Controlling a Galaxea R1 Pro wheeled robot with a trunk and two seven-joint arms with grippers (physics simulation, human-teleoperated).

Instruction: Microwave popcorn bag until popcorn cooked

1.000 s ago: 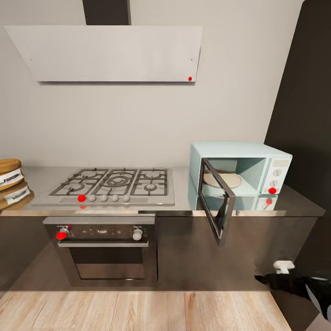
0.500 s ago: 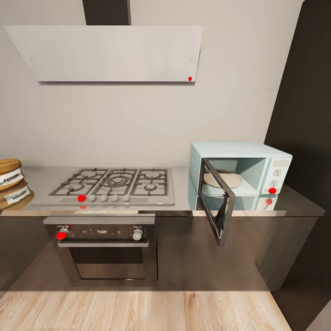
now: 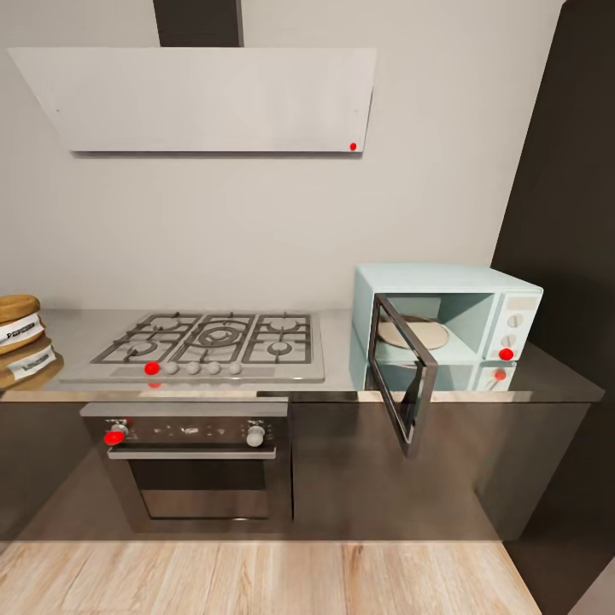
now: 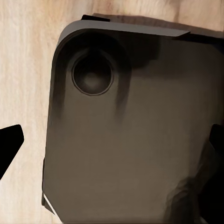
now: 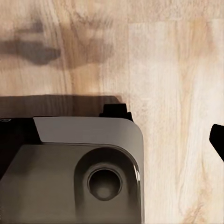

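Note:
The tan popcorn bag (image 3: 15, 325) with a white label stands on the glossy grey countertop (image 3: 337, 350) at the far left edge of the head view, partly cut off, its reflection below it. The mint-blue microwave (image 3: 504, 299) sits at the counter's right end with its black glass door (image 3: 403, 376) swung open and a round plate inside. In the left wrist view my left gripper (image 4: 112, 144) hangs open over the robot's dark base, empty. In the right wrist view my right gripper (image 5: 112, 140) looks open, one fingertip (image 5: 218, 140) at the picture's edge, nothing held.
A grey gas hob (image 3: 205, 342) lies between bag and microwave, with a dark steel oven (image 3: 192, 465) under it and a white hood (image 3: 205, 98) above. A dark tall panel (image 3: 568, 213) stands to the right. Wooden floor (image 3: 256, 576) runs along the cabinets.
The right arm's dark gripper, seen a second ago at the lower right of the head view, has dropped out of that view. The kitchen things have not moved.

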